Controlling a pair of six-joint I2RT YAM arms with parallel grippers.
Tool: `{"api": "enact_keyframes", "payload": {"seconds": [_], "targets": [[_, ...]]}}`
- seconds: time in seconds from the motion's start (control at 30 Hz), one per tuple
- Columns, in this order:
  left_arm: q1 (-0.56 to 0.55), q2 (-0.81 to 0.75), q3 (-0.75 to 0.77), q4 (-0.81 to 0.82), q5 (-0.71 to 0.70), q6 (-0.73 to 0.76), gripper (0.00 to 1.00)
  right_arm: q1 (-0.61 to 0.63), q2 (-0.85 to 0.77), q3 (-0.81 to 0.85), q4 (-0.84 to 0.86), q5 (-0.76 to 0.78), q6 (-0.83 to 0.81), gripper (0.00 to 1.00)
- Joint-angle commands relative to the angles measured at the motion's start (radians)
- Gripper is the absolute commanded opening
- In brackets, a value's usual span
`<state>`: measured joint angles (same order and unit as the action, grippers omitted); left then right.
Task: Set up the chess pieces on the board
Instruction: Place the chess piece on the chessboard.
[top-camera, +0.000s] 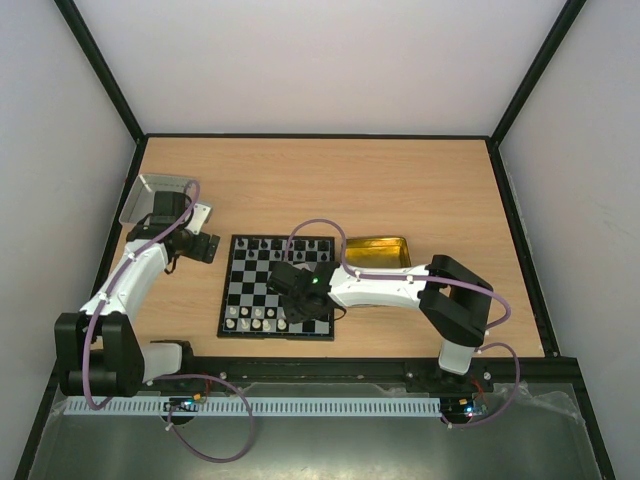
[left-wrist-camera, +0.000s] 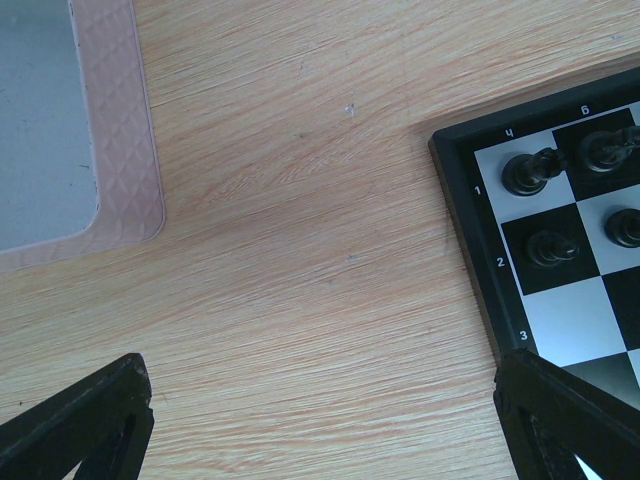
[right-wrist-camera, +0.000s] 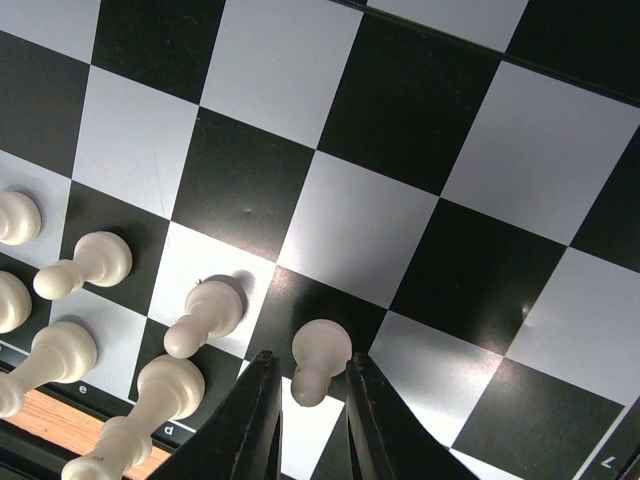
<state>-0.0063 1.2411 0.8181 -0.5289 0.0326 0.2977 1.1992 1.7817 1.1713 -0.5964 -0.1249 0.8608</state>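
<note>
A: The right end effector (right-wrist-camera: 310, 372)?
B: It closely straddles a white pawn (right-wrist-camera: 320, 350) standing on the board (right-wrist-camera: 370, 110). I cannot tell whether it pinches. The left end effector (left-wrist-camera: 320, 375) is spread wide over the desk (left-wrist-camera: 300, 250).
A: Progress?
B: Black pieces (top-camera: 262, 244) line the far side and white pieces (top-camera: 250, 318) part of the near side. The arm hides the rest.

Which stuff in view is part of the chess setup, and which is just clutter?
Job: board, white pieces, black pieces, right pincer straddling a white pawn.
Lying about: gold tray, grey open bin.
</note>
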Motion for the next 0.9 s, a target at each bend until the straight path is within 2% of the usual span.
{"api": "enact_keyframes", "payload": {"seconds": [0.0, 0.87], "targets": [[-0.001, -0.012, 0.004, -0.003, -0.005, -0.006, 0.93, 0.01, 0.004, 0.02, -0.011, 0.011, 0.005, 0.18], [-0.001, -0.014, 0.003, -0.006, -0.012, -0.001, 0.94, 0.01, 0.011, 0.022, 0.008, -0.004, 0.006, 0.17]]}}
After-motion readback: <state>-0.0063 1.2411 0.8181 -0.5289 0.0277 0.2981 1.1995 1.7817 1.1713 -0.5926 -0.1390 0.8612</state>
